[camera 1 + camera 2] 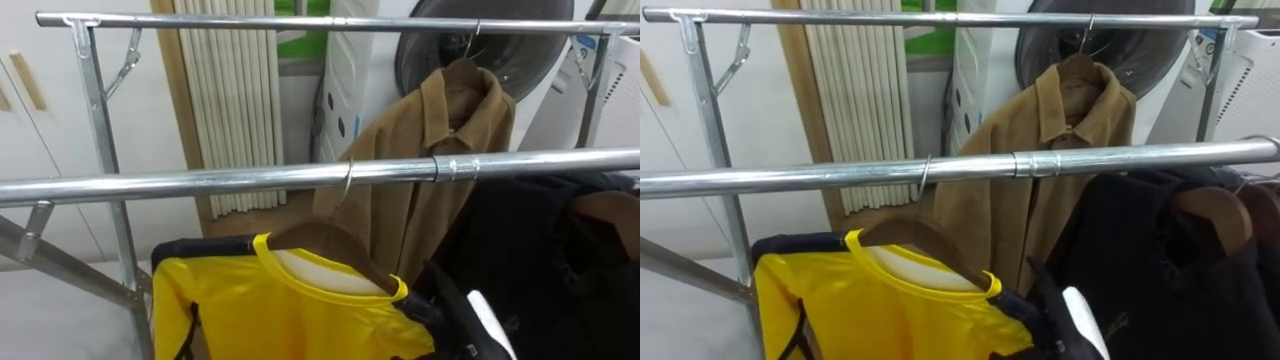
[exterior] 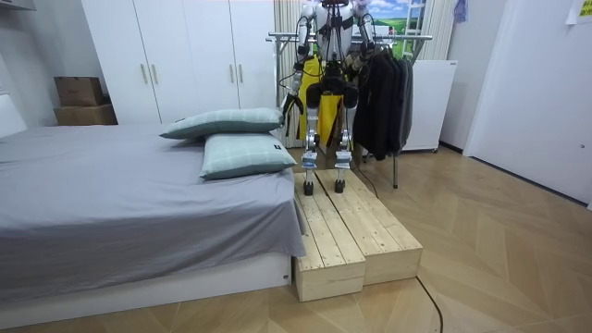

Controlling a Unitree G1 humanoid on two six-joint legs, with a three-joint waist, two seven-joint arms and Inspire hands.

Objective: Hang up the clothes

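While the robot is standing on the wooden platform [image 2: 356, 231], a bright yellow shirt [image 1: 270, 320] with dark shoulder trim is hanging on a wooden hanger [image 1: 330, 240] hooked over the rack's near rail [image 1: 200, 182]. Below that rail, the right robot hand [image 1: 485, 318] is showing beside the shirt; whether it is gripping anything, I cannot tell.

The front rail [image 1: 200, 182] and rear rail [image 1: 250, 21] are seen as bright, polished metal. The yellow shirt [image 1: 270, 320] is made of smooth cloth with a slight sheen and is carried on a hanger [image 1: 330, 240] of dark wood with a thin metal hook [image 1: 347, 180]. The brown jacket [image 1: 420, 190] and dark garments [image 1: 520, 250] are shown in matt cloth. The platform [image 2: 356, 236] is built of pale, bare wooden planks; the floor [image 2: 499, 250] is laid in glossy wood.
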